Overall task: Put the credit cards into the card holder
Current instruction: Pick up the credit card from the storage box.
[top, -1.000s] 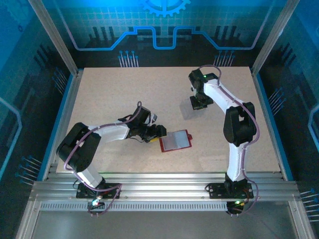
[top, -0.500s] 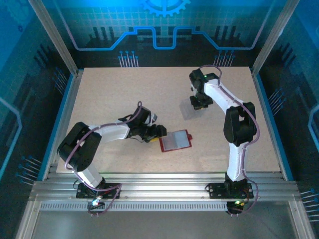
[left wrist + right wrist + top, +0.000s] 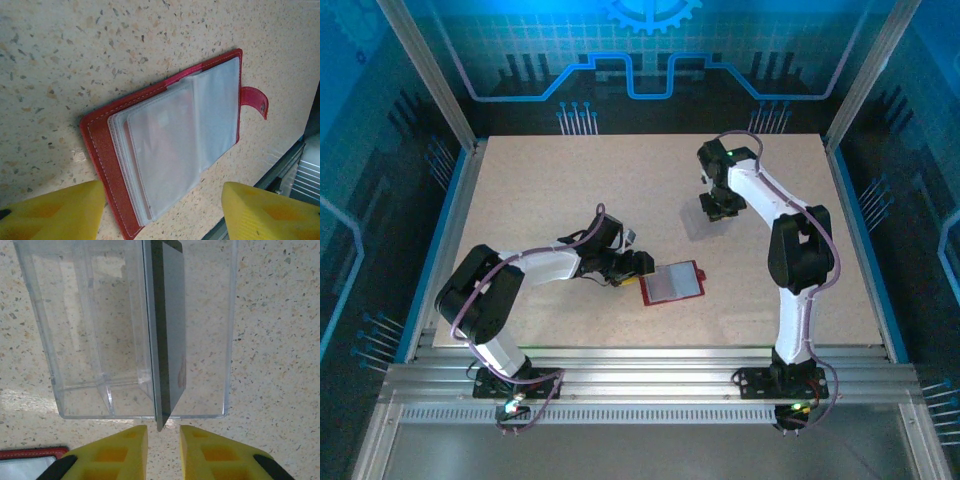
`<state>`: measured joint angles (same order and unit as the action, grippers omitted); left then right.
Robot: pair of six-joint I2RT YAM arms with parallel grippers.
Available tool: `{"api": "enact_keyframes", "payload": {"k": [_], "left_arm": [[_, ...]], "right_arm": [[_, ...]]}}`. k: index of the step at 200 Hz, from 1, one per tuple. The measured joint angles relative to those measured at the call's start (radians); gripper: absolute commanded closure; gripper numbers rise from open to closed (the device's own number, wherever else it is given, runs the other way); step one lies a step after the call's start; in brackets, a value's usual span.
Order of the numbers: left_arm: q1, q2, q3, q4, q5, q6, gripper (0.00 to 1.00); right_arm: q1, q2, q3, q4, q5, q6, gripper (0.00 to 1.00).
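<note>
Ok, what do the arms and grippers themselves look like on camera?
The left arm and right arm have white links and bulky black joints, with a thin purple cable looped along each. A green light glows by each base. The left gripper and right gripper carry blocky yellow fingers with black backing.

Clear box (image 3: 100,416) walls close around upright card (image 3: 170,340)

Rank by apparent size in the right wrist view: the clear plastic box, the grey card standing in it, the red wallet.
Largest: clear plastic box.
Then: thin grey card, seen nearly edge-on.
Smallest: dark-red wallet, but it is cut off by the frame corner, so that rank is unsure.
</note>
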<state>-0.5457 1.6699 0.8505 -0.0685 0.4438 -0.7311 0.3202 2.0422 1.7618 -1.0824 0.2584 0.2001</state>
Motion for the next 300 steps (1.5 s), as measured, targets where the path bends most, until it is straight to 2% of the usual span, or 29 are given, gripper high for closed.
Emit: {"api": "enact_keyframes", "payload": {"k": [211,300], "left_arm": [[0.000,0.000,0.000,0.000,0.000,-0.002,0.35],[0.000,0.002,0.000,0.000,0.007,-0.002,0.35]], "right_arm": [[0.029,0.041,0.002,-0.024,0.082,-0.021,0.87],[0.029,0.042,0.014,-0.024,0.084,-0.028,0.98]]}}
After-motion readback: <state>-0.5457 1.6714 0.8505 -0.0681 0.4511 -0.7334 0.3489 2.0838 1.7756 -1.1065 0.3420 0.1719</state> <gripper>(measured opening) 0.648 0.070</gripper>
